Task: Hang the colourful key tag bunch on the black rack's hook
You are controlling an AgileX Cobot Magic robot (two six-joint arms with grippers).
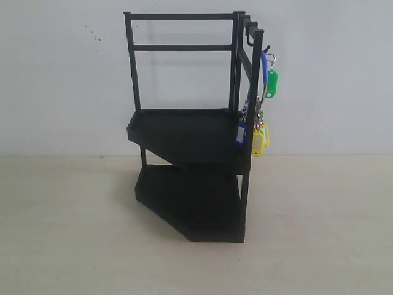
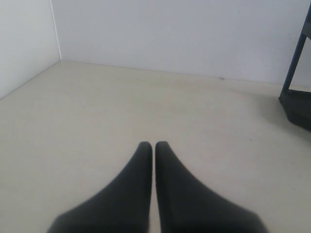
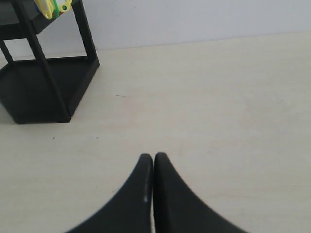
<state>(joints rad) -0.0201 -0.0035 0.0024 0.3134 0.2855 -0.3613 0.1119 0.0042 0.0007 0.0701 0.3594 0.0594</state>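
Observation:
The black rack [image 1: 190, 129] stands on the table against the white wall. The colourful key tag bunch [image 1: 261, 110] hangs by a blue loop from the hook [image 1: 266, 47] on the rack's front upright near its top; green, blue and yellow tags dangle beside the upper tray. Neither gripper shows in the exterior view. In the left wrist view my left gripper [image 2: 154, 144] is shut and empty over bare table, with a corner of the rack [image 2: 296, 97] at the frame's edge. My right gripper [image 3: 153, 156] is shut and empty too, away from the rack [image 3: 43, 82], where the yellow tags [image 3: 48, 7] peek in.
The pale wooden table [image 1: 319, 233] spreads around the rack, and a white wall [image 1: 61, 80] closes the back. A side wall [image 2: 24, 39] meets it at a corner in the left wrist view.

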